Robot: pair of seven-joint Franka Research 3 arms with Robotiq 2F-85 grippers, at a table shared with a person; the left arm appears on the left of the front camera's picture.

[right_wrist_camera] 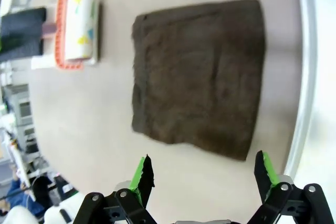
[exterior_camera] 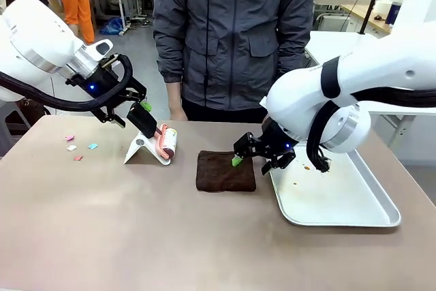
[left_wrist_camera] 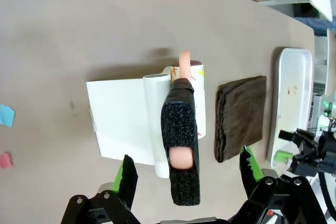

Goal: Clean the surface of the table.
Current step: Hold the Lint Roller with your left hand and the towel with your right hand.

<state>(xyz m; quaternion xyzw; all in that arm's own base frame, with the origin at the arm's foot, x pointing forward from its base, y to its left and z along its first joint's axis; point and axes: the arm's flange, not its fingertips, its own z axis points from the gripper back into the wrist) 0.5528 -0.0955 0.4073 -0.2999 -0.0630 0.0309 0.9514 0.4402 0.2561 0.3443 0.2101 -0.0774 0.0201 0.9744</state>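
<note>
The brownish table (exterior_camera: 102, 223) carries a lint roller (exterior_camera: 166, 143) with a pink frame and a black handle, resting on a white stand (exterior_camera: 139, 148). My left gripper (exterior_camera: 141, 109) is open just above that handle. In the left wrist view the handle (left_wrist_camera: 181, 145) lies between the spread fingers of my left gripper (left_wrist_camera: 187, 174), untouched. A folded dark brown cloth (exterior_camera: 225, 170) lies at the table's middle. My right gripper (exterior_camera: 246, 155) hovers open over the cloth's right edge. The right wrist view shows the cloth (right_wrist_camera: 199, 72) just ahead of my right gripper (right_wrist_camera: 203, 174).
Small pink and blue paper scraps (exterior_camera: 75, 148) lie at the left of the table. A silver tray (exterior_camera: 340, 219) with brown specks sits at the right, beside the cloth. A person in a grey jacket (exterior_camera: 231, 32) stands at the far edge.
</note>
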